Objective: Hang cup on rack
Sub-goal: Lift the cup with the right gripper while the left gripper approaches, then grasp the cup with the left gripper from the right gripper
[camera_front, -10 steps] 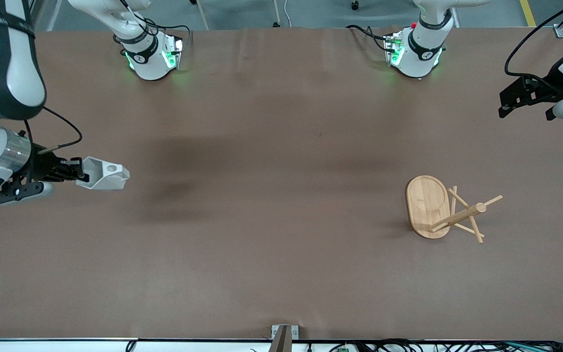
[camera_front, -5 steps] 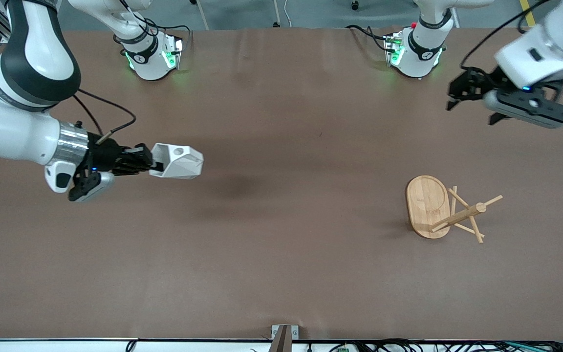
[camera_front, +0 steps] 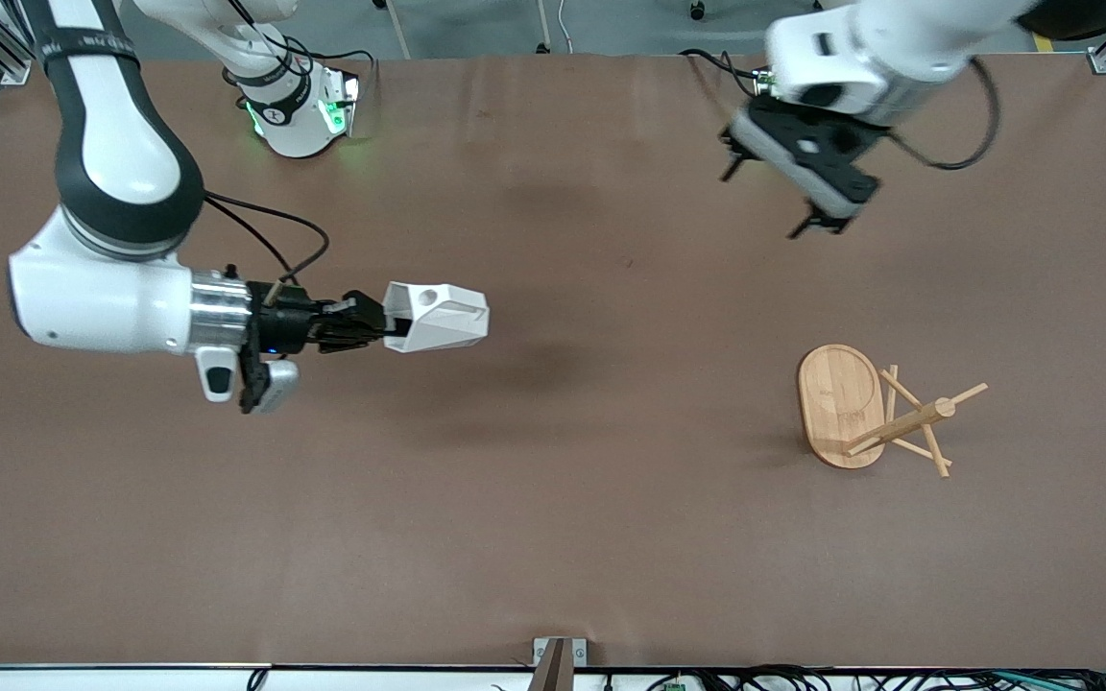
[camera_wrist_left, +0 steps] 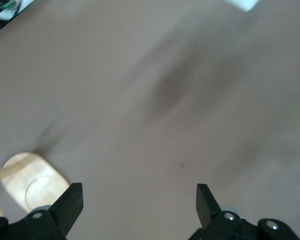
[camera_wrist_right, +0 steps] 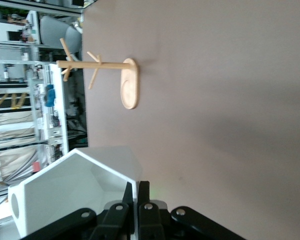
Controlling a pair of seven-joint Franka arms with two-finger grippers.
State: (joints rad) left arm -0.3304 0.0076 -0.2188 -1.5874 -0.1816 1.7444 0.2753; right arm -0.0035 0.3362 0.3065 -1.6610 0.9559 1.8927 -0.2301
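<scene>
The white faceted cup (camera_front: 438,317) hangs in the air, tipped on its side, with its wall pinched by my right gripper (camera_front: 390,328), which is shut on it. They are over the table on the right arm's half. In the right wrist view the cup (camera_wrist_right: 75,195) fills the corner by the shut gripper (camera_wrist_right: 137,187). The wooden rack (camera_front: 899,427) stands upright on its oval base (camera_front: 839,398) toward the left arm's end and shows in the right wrist view (camera_wrist_right: 97,65). My left gripper (camera_front: 762,203) is open and empty, up in the air near the left arm's base. Its own view shows it open (camera_wrist_left: 140,192) beside the rack's base (camera_wrist_left: 30,177).
The brown table (camera_front: 553,499) bears only the rack. The two arm bases (camera_front: 294,106) stand along the edge farthest from the front camera. A metal bracket (camera_front: 553,657) sits at the table's nearest edge.
My right gripper has carried the cup toward the table's middle. My left gripper has swung in from the table's end to over the table near its base.
</scene>
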